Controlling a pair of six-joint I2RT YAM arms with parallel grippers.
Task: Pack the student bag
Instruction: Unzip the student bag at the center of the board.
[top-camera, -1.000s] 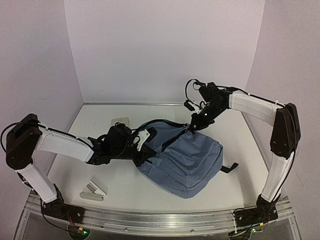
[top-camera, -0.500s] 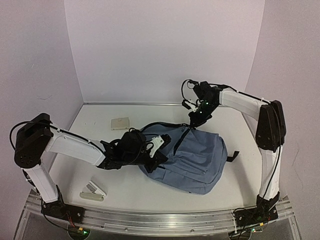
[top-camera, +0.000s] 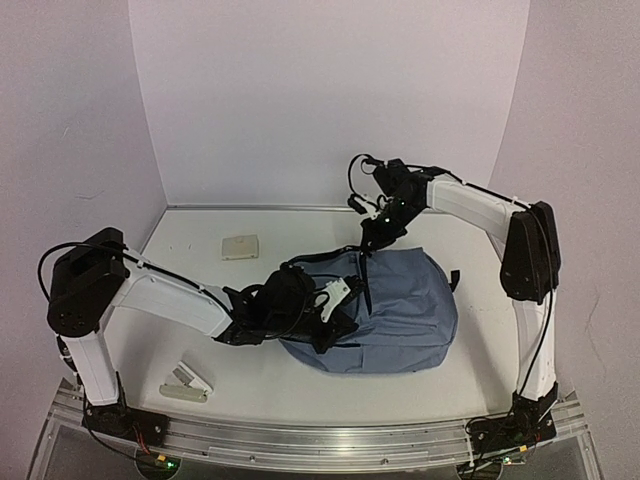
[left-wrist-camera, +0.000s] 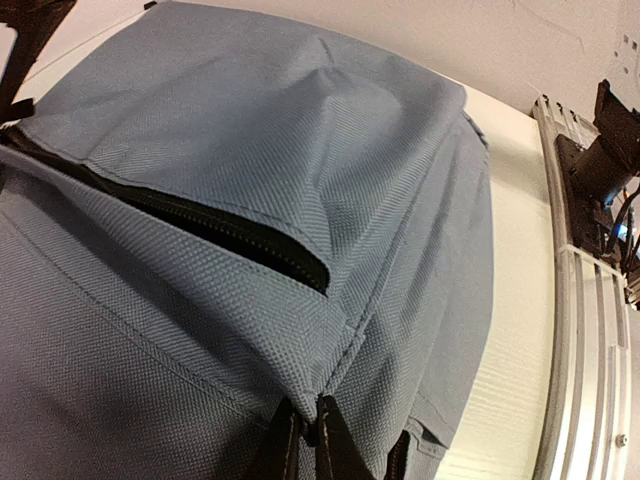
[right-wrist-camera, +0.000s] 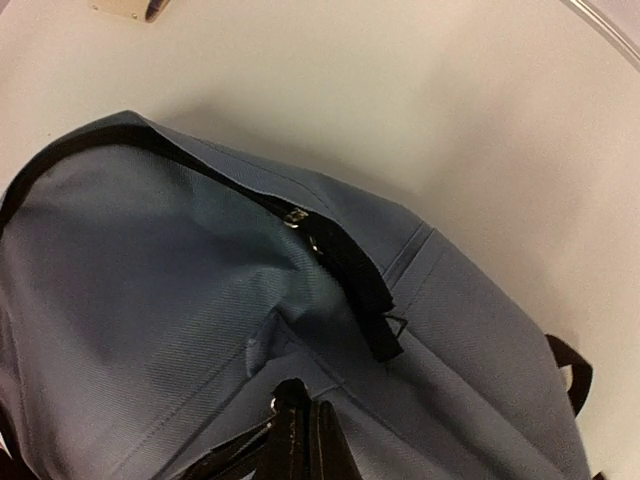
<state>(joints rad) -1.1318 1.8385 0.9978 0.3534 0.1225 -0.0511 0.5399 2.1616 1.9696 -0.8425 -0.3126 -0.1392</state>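
Note:
The student bag (top-camera: 405, 310) is a blue-grey backpack lying right of the table's middle. It fills the left wrist view (left-wrist-camera: 260, 130) and the right wrist view (right-wrist-camera: 150, 280). My left gripper (top-camera: 336, 303) is at the bag's left side, shut on a pinched fold of its fabric seam (left-wrist-camera: 306, 440). A black zipper line (left-wrist-camera: 230, 235) gapes slightly above it. My right gripper (top-camera: 372, 238) is above the bag's far edge, shut on a black zipper (top-camera: 367, 280) that runs from it along the bag; its fingertips (right-wrist-camera: 318, 432) hold the zipper's end. A black zipper pull tab (right-wrist-camera: 362, 285) lies on the bag's top.
A small beige box (top-camera: 240, 246) lies on the table at the back left, and also shows in the right wrist view (right-wrist-camera: 125, 8). A white stapler-like thing (top-camera: 187, 383) lies at the front left. White walls close the back and sides. The metal rail (top-camera: 330, 440) runs along the front.
The bag has been pulled right and bunched up. My left gripper moved right with its fabric. My right gripper moved left with the zipper.

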